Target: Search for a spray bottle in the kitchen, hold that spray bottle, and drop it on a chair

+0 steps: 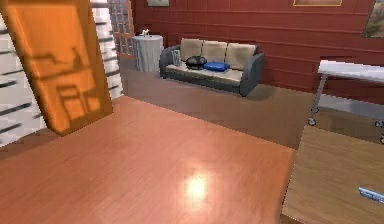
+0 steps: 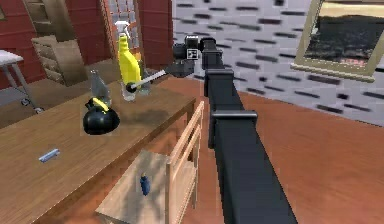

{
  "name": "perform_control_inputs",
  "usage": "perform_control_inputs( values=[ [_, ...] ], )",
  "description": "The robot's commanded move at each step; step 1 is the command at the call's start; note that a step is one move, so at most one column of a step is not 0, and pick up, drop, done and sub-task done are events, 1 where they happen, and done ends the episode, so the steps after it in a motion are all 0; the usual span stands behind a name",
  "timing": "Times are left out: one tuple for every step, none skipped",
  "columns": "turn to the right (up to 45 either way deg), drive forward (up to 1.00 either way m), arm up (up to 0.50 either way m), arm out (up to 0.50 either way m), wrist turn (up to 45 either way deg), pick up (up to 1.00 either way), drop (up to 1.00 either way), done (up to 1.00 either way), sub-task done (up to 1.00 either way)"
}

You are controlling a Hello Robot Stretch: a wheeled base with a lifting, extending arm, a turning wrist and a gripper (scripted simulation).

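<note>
Black kettle [image 2: 100, 118] on wooden tabletop [image 2: 60, 135]; just right, yellow spray bottle [image 2: 128, 62] near far edge, pincer [image 2: 150, 80] at it — can't tell if it grips anything. Judgement: take mid-body, lift straight up, avoid kettle. Wooden chair [image 2: 175, 160] just beside tabletop — handy drop spot. Red wall [image 2: 90, 25], wood floor [image 2: 320, 150].

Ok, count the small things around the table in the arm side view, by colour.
Yellow: 1, the spray bottle
Black: 1, the kettle
Blue: 2, a small bar on the table and a small thing on the chair
Clear: 1, the bottle behind the kettle
Total: 5
</note>
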Motion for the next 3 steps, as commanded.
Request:
perform_control_inputs(
  values=[
    [0.0, 0.00, 0.00, 0.00, 0.0, 0.00, 1.00, 0.00, 0.00],
    [0.0, 0.00, 0.00, -0.10, 0.0, 0.00, 0.00, 0.00, 0.00],
    [0.0, 0.00, 0.00, 0.00, 0.0, 0.00, 0.00, 1.00, 0.00]
  ],
)
